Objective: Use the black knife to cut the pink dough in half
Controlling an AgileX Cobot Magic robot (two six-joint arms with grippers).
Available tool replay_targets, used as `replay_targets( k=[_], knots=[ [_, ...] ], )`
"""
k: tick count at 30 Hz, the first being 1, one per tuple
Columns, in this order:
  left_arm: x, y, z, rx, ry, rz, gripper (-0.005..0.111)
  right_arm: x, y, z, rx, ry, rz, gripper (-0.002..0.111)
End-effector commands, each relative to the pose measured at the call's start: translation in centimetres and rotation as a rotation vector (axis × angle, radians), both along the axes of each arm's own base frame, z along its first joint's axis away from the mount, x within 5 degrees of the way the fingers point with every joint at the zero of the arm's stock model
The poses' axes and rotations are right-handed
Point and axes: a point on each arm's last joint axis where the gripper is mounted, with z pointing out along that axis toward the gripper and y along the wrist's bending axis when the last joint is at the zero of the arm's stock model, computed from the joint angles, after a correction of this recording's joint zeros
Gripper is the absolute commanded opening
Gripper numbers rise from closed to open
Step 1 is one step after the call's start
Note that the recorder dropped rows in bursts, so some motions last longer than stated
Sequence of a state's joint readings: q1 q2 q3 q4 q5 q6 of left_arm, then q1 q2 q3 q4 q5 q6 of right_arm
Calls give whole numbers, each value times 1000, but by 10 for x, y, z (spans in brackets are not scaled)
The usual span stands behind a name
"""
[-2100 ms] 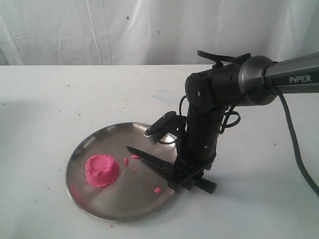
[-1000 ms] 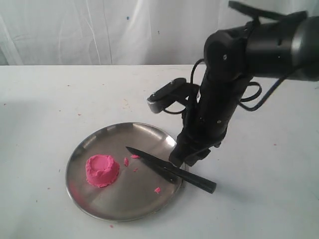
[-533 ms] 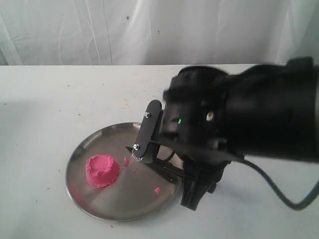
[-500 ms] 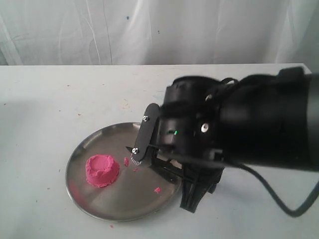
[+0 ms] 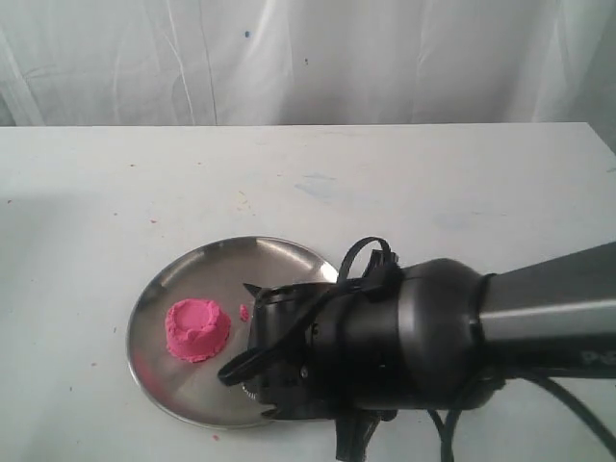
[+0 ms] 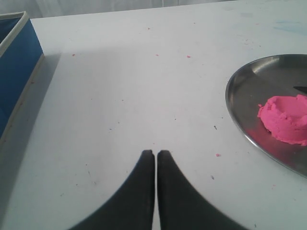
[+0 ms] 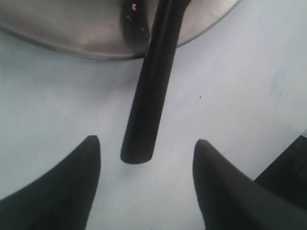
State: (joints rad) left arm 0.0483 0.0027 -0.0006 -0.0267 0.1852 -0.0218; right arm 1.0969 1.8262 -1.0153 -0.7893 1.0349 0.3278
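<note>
The pink dough (image 5: 197,329) is one rounded lump with a dented top on the left of the steel plate (image 5: 164,284); the left wrist view shows the same dough (image 6: 285,119) on the plate (image 6: 233,98). The black knife lies with its handle (image 7: 152,91) reaching off the plate's rim onto the table. Its blade tip (image 5: 250,288) pokes out from behind the right arm (image 5: 385,342). My right gripper (image 7: 145,142) is open, one finger on either side of the handle's end, not touching it. My left gripper (image 6: 156,153) is shut and empty over bare table, away from the plate.
A blue box (image 6: 12,67) stands at the table's edge beside the left arm. Pink crumbs lie on the plate (image 7: 135,6) and are scattered over the white table (image 6: 218,155). The right arm's bulk hides the plate's right half in the exterior view.
The right arm lifted off the knife handle and swung round, now covering the knife in the exterior view. Knife and dough have stayed where they were.
</note>
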Motion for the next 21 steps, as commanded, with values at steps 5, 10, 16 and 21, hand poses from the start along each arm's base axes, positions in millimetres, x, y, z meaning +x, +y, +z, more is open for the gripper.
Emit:
replay_targets(
  k=[5,10,16,21],
  knots=[
    [0,0,0,6,-7,-2,9,5,2,-23,-57,-55,-24,54],
    [0,0,0,6,-7,-2,9,9,1,-27,-74,-72,-22,54],
    [0,0,0,6,-7,-2,9,16,-3,-35,-66,-57,-33,54],
    [0,0,0,6,-7,-2,9,24,-9,-35,-65,-75,-53,54]
  ],
)
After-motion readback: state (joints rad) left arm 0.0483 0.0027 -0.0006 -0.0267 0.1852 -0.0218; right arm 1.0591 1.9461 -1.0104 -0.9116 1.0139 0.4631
